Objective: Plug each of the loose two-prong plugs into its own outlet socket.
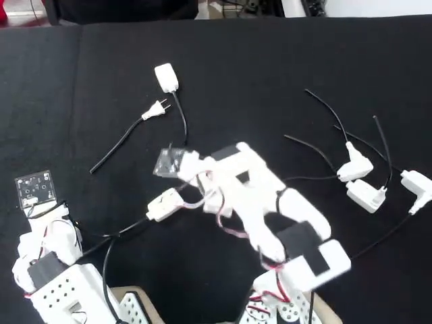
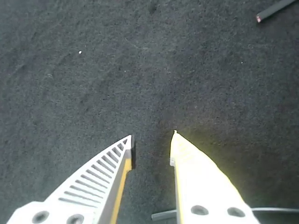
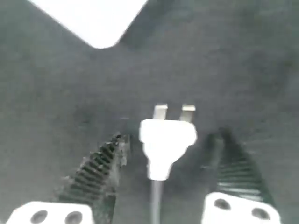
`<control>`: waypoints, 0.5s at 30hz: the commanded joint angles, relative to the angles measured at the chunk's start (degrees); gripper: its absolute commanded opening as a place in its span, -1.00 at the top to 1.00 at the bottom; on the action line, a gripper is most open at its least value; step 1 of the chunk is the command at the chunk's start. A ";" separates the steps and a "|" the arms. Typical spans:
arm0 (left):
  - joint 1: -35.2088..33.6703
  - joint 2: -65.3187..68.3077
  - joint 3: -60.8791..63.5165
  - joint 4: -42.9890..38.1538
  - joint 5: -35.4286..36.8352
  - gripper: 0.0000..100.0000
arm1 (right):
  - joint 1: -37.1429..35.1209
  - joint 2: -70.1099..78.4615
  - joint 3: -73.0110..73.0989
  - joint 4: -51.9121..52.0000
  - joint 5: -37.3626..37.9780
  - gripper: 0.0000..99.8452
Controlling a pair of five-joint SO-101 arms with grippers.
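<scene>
A loose white two-prong plug [image 1: 156,109] on a black cable lies left of centre, its prongs aimed to the right, with a white outlet socket [image 1: 166,76] just beyond it. My right gripper [image 1: 169,162] hovers a short way nearer than that plug. In the right wrist view another plug shows between the spread fingers of the right gripper [image 3: 169,136], which is open and not touching it, with a socket [image 3: 93,18] beyond. My left gripper [image 2: 152,137] is open over bare black cloth at the near left, on the left arm [image 1: 47,243].
More white plugs and sockets [image 1: 364,192] with thin black cables lie at the right. A cable end [image 2: 268,11] lies ahead of the left gripper. Black cloth [image 1: 270,61] covers the table.
</scene>
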 commanded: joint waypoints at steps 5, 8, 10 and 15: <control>0.75 -0.18 -0.22 -1.05 -0.26 0.72 | 2.37 -0.92 -2.24 2.02 0.26 0.96; 0.75 -0.18 -0.22 -1.05 -0.26 0.72 | 2.29 -4.97 -1.71 5.10 0.62 0.96; 0.75 -0.18 -0.22 -1.05 -0.26 0.72 | 2.29 -8.04 -1.71 8.09 2.81 0.96; 0.75 -0.18 -0.22 -1.05 -0.26 0.72 | 2.29 -15.96 -2.07 20.13 13.54 0.96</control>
